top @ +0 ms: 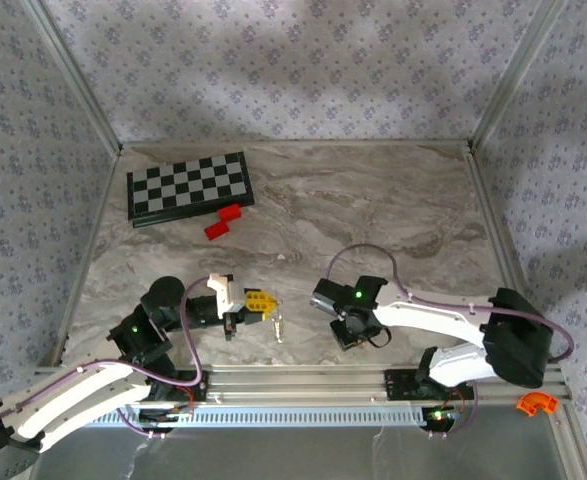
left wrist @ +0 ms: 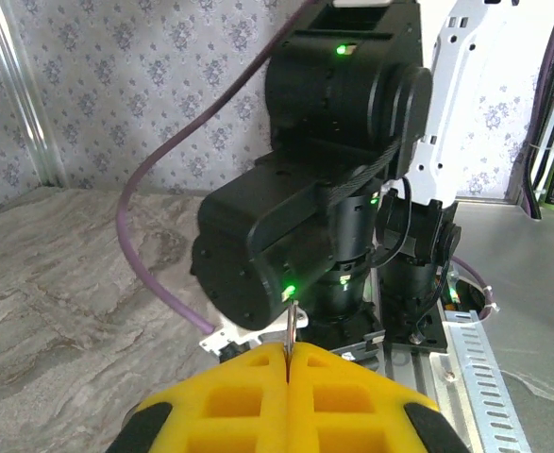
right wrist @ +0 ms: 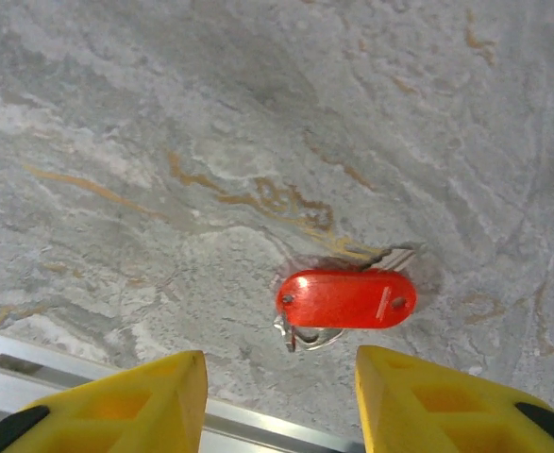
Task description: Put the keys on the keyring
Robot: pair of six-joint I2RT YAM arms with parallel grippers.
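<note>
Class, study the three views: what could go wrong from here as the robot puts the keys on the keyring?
1. The left gripper pinches just a thin edge of a key, which may twist or slip out.
2. The red key tag lies flat ahead of the open right gripper, near the rail; a pinch could skid it.

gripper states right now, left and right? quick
Left gripper: shut, pinching a thin metal piece, likely a key.
Right gripper: open, holding nothing; the red key tag lies just ahead of it.
</note>
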